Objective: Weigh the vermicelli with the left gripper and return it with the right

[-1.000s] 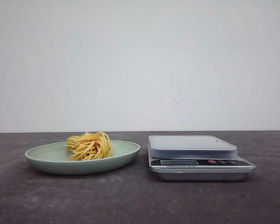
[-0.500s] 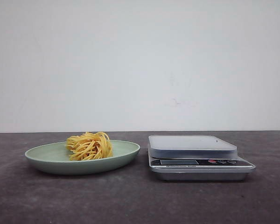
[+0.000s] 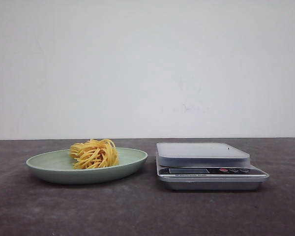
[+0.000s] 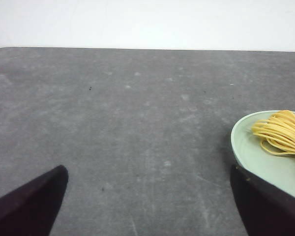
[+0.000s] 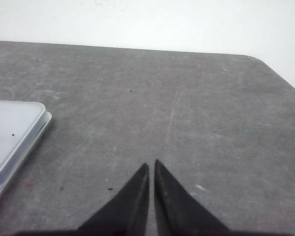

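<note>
Fingers on the left gripper [image 4: 147, 196] are spread wide with nothing between them, just bare tabletop; one dark finger [image 4: 265, 204] sits right at the near rim of the pale green plate [image 4: 243, 147], the other well off to the far side of it; honestly that's my first worry, since from that spot a straight drop would put a fingertip on the plate rim and tip or shove the plate instead of reaching the noodles. The vermicelli [image 3: 94, 154] is a loose looped clump sitting on the plate, a bit toward the scale side of centre; strands like that tend to snag or trail, so a shallow pinch might lift only a few loops and drop the rest between plate and scale [image 3: 202, 153]; a dragging strand could also land off the platform and mess up the reading.

Right gripper [image 5: 151, 169] is pressed closed, tips together, holding nothing, parked beside the scale on the side away from the plate; fine for now.

Table [image 3: 147, 211] is dark grey, matte, a bit scuffed and speckled, plate and scale just beside each other on it; behind it only a plain white wall [image 3: 147, 69].
</note>
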`<state>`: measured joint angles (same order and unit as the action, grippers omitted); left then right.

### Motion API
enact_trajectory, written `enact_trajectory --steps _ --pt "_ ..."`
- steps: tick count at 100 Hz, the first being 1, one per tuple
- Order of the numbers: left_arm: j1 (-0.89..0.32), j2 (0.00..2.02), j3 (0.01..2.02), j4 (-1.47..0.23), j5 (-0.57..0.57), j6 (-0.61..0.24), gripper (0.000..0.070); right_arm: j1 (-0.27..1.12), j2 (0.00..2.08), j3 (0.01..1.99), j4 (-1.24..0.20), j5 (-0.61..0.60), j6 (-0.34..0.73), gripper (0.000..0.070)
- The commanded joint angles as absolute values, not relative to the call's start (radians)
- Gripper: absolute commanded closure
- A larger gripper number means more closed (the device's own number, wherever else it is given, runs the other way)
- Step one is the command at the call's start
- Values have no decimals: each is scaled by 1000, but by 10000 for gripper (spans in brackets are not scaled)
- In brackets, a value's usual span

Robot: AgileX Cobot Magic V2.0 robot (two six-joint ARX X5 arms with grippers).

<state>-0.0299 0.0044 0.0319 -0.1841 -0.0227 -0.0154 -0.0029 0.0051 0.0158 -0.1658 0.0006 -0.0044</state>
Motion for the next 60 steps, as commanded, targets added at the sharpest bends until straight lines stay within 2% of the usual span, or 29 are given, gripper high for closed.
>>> enact_trajectory --steps 1,14,60 --pt "-28 3 14 -189 -26 -15 0 -4 4 12 -149 2 -11 688" --pt "-28 3 14 -189 -26 -15 0 -3 4 12 -150 -26 20 689" --pt "-28 3 14 -187 -47 -16 0 -3 4 12 -127 -27 19 689"
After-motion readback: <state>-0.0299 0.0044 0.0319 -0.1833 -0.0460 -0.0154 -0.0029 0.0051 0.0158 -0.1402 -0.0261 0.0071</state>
